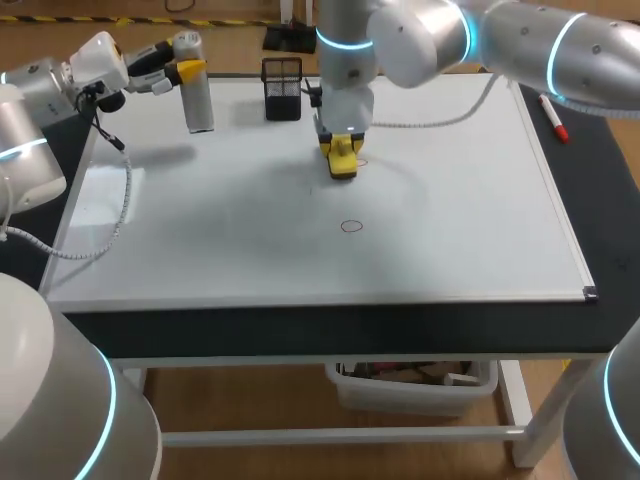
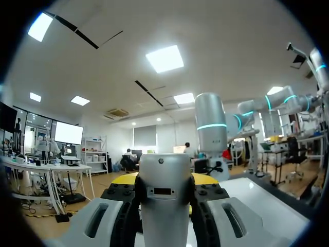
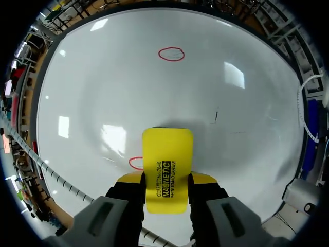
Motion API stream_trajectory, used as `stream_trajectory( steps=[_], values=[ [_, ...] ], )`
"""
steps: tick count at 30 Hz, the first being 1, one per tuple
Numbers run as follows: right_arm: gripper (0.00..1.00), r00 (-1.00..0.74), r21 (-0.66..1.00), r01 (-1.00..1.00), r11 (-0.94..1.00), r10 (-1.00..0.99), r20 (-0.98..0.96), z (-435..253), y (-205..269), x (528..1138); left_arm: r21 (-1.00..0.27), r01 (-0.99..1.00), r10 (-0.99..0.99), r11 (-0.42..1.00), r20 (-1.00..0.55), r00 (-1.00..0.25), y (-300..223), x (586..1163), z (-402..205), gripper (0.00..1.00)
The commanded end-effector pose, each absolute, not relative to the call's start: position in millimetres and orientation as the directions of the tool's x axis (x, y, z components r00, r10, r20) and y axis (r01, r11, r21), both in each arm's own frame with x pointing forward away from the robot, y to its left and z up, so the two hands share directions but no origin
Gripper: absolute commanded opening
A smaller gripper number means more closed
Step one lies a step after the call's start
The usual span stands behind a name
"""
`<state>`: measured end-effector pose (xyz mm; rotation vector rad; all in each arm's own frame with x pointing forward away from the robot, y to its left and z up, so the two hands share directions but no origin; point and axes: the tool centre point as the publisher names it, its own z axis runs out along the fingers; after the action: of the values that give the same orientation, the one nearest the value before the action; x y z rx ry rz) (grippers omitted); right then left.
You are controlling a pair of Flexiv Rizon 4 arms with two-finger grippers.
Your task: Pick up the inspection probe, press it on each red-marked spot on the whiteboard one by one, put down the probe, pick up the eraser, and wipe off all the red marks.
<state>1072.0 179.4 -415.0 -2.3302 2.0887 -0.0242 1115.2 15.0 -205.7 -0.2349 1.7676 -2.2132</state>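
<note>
Right gripper (image 3: pixel 167 181) pinches the yellow block eraser (image 3: pixel 167 149) by its long sides near the whiteboard's (image 1: pixel 450 220) far edge. Judged light and stiff, best held mid-body. Left gripper (image 1: pixel 188 72) clamps the grey cylindrical probe (image 1: pixel 198 105).

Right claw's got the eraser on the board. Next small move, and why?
Probably slide the eraser sideways over the red mark half-hidden beside it. The right claw is shut on the eraser, which sits on the whiteboard, so a short swipe should clear that mark. The red circle farther ahead looks untouched and can wait.
</note>
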Motion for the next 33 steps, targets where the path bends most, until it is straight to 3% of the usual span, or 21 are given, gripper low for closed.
stream_trajectory(
  steps=[1,16,33],
  values=[
    [0.00,0.112,-0.016,-0.994,-0.112,-0.994,0.008,-417.7,179.7,1074.4,-0.971,0.131,-0.334,-0.198,-0.059,-0.941,14.3,1114.1,-204.5,0.00],
    [0.00,0.078,-0.007,-0.997,-0.078,-0.997,0.025,-424.5,164.0,1075.1,-0.971,0.131,-0.334,-0.198,-0.059,-0.941,14.3,1114.1,-204.5,0.00],
    [0.00,-0.030,0.001,-1.000,0.030,-0.999,0.044,-429.4,114.9,1077.9,-0.971,0.131,-0.334,-0.198,-0.059,-0.941,14.3,1114.1,-204.5,0.00]
  ],
)
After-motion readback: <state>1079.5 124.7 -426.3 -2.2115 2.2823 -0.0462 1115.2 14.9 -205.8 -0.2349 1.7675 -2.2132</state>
